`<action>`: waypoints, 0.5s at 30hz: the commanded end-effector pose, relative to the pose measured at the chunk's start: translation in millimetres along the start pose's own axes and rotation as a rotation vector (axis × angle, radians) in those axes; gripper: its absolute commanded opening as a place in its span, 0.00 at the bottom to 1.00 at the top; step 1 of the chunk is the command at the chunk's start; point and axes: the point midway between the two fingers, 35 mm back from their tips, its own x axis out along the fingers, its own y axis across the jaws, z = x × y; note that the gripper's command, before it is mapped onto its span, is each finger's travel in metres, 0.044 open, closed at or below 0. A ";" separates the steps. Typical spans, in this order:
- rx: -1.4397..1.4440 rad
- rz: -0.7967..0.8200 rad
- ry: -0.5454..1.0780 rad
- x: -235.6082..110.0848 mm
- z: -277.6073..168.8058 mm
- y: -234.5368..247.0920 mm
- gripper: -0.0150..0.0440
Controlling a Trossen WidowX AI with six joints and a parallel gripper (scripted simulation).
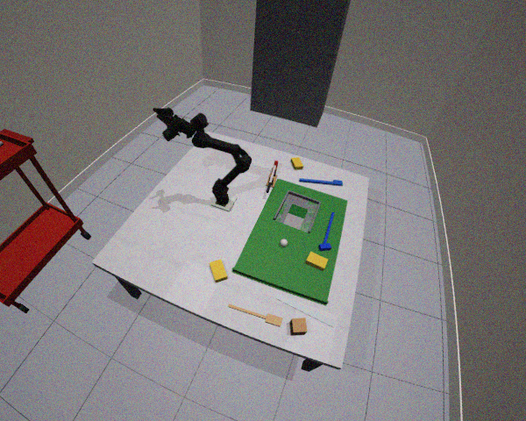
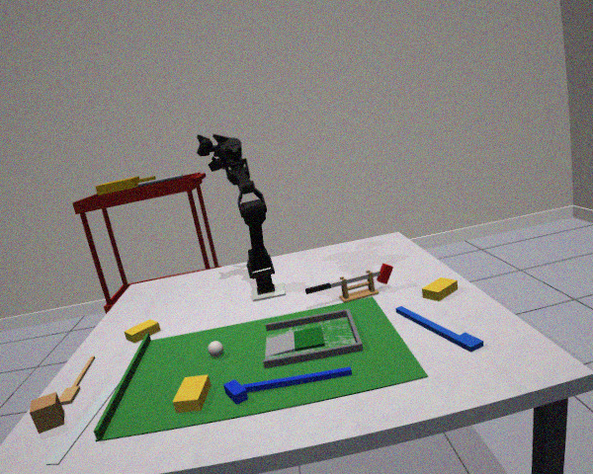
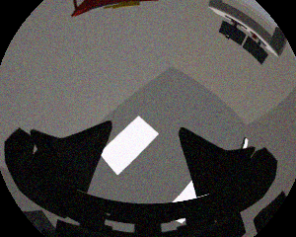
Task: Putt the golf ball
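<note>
Black jointed arm (image 2: 249, 214), pale square base plate (image 2: 278, 292), dark fingers.

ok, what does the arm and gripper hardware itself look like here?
One slim arm, matte black throughout, built of boxy links with rounded joint housings. It stands on a small pale square base plate. The gripper is black too, with two flat tapered fingers. No external cables, logos or markings are discernible at this resolution.
</note>
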 end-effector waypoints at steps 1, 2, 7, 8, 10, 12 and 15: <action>0.005 -0.002 -0.003 0.1 1.0 -0.6 0.98; 0.021 -0.007 -0.011 0.5 3.8 -2.3 1.00; 0.202 -0.068 -0.113 2.9 37.2 -25.4 1.00; 0.237 -0.079 -0.131 4.4 43.2 -30.3 1.00; 0.333 -0.110 -0.185 7.5 60.0 -45.4 1.00; 0.442 -0.146 -0.247 10.3 77.6 -65.2 1.00; 0.599 -0.199 -0.350 10.8 102.5 -98.8 1.00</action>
